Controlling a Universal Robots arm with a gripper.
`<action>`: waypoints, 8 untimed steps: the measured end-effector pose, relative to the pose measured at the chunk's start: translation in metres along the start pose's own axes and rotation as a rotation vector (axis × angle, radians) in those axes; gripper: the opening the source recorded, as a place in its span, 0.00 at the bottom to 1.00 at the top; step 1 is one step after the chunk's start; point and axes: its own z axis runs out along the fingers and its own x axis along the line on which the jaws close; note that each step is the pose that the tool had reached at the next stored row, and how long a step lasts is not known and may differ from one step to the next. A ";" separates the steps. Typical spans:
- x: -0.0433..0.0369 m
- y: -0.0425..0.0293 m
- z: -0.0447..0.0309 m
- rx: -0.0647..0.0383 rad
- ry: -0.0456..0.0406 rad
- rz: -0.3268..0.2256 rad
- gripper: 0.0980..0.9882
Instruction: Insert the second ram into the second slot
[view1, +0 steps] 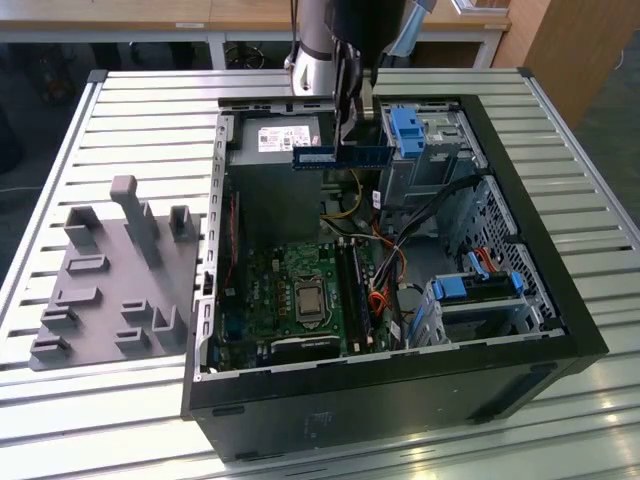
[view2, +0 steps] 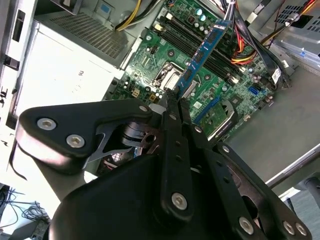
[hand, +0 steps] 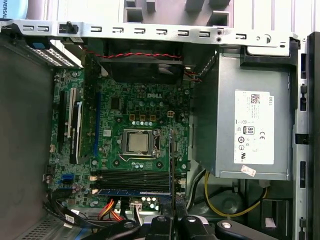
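Gripping: hand (view1: 345, 145) clamped on the second ram (view1: 320, 157), fingers (view2: 172, 115) pinching its upper edge about mid-length.
Stick: aloft over the open computer case (view1: 560, 300), near the power supply (view1: 270, 148), well apart from the motherboard (view1: 260, 290).
Memory slots (hand: 132, 177): lying crosswise to the stick as held; likely to jam or scrape the contact edge if brought down unturned.
Blue strip (hand: 132, 191): just beside the black slots, possibly a stick seated there, cannot tell; risks a landing in the wrong slot.
Cables (view1: 380, 298): orange and red, just beside the slots; could snag a corner of the stick.
Grip: narrow pinch at one spot; could let the stick tilt or slip under pushing force, leaving one end unseated.
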 end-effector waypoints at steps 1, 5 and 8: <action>0.0011 0.0000 0.0000 0.000 0.0000 0.000 0.04; 0.0048 0.0002 -0.0001 0.000 0.0000 0.000 0.04; 0.0069 0.0002 -0.0001 0.000 0.0000 0.000 0.04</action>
